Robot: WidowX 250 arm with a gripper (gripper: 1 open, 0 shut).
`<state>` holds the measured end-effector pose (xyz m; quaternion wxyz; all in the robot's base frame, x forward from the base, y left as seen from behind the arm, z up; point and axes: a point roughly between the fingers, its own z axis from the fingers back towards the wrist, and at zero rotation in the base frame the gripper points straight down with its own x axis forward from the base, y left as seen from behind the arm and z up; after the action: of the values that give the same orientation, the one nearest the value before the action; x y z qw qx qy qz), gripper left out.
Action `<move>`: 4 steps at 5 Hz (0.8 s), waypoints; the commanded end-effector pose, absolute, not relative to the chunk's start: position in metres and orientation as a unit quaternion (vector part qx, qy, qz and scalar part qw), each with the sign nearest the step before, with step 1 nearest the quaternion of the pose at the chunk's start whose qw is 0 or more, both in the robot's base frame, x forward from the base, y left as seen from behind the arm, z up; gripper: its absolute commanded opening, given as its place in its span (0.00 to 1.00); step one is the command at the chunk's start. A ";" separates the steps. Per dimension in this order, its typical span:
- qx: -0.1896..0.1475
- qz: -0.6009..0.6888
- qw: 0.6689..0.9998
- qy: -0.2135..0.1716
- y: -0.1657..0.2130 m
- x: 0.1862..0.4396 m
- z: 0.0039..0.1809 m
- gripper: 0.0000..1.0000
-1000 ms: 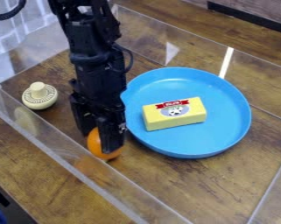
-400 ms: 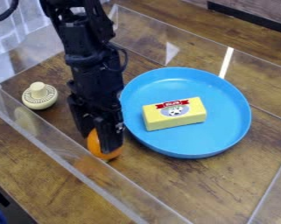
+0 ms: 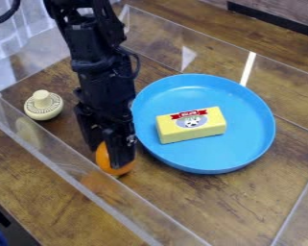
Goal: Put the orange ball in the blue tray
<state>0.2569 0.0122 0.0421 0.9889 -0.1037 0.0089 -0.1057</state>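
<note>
The wide round bright blue plastic tray (image 3: 240,135) sits right of centre, a yellow rectangular block (image 3: 191,125) lying inside it. Left of its rim, the black gripper (image 3: 111,149) points down, its jaws clamped on the small smooth orange ball (image 3: 112,160), which rests low on the wooden table (image 3: 221,211), seemingly gripped for lifting. A cream ridged knob (image 3: 41,104) stands far left.

Ball (image 3: 114,160) on the table (image 3: 41,183) just left of the tray (image 3: 252,144) — block (image 3: 191,125) in it — knobbed object (image 3: 42,105) farther left

Lab bench: clear-sheeted wooden table (image 3: 246,207)
</note>
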 end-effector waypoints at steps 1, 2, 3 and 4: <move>-0.096 -0.111 0.989 -0.017 0.016 0.263 0.057 0.00; -0.096 -0.118 0.988 -0.018 0.015 0.264 0.058 0.00; -0.095 -0.124 0.988 -0.018 0.014 0.265 0.058 0.00; -0.095 -0.130 0.987 -0.018 0.013 0.265 0.058 0.00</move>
<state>0.2559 0.0120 0.0423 0.9869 -0.1041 0.0123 -0.1227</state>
